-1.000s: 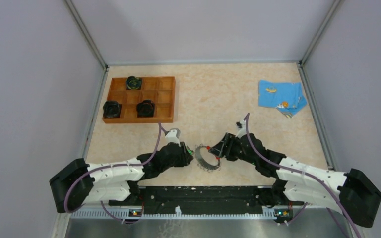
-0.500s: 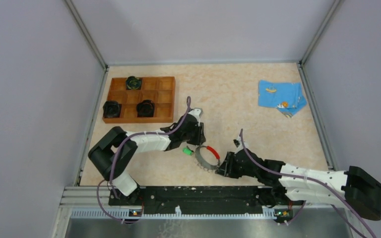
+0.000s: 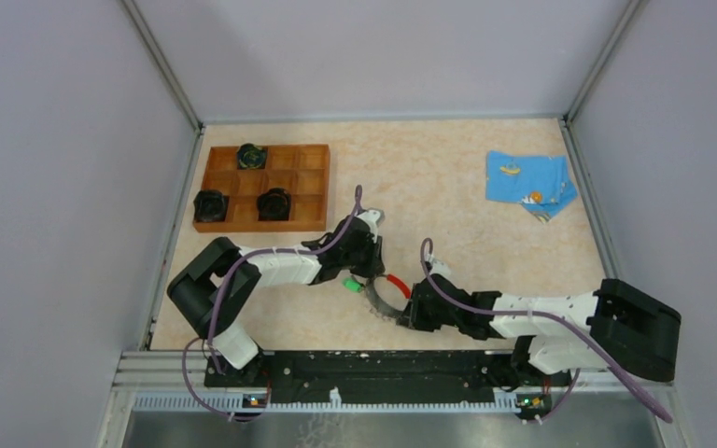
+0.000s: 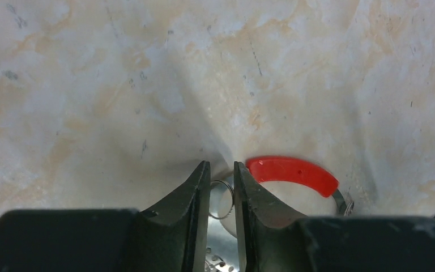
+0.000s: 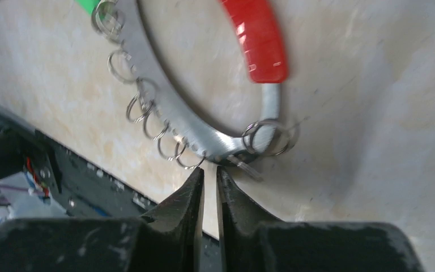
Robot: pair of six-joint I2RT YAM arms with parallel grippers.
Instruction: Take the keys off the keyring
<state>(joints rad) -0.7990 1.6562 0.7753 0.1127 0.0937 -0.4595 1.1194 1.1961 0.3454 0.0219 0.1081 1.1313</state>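
The keyring (image 3: 385,301) lies flat on the table, a thin grey band with a red section (image 3: 397,283). A green-headed key (image 3: 348,286) hangs at its left end. My left gripper (image 3: 371,270) reaches in from the far side. In the left wrist view its jaws (image 4: 221,165) are closed on the grey band and a small wire ring, just left of the red section (image 4: 292,172). My right gripper (image 3: 410,313) is at the ring's near right side. Its tips (image 5: 209,168) are shut and empty, touching the band's (image 5: 173,116) outer edge. The green head (image 5: 90,4) shows at the top left.
Several small wire rings (image 5: 147,116) hang along the band. A wooden tray (image 3: 313,187) with three black pucks (image 3: 273,203) stands at the back left. A blue cloth (image 3: 528,182) lies at the back right. The black base rail (image 3: 373,364) runs just on the near side of my right gripper.
My left arm has swung out and come down on the ring from the far side. My right gripper has pulled back and come down to the band.
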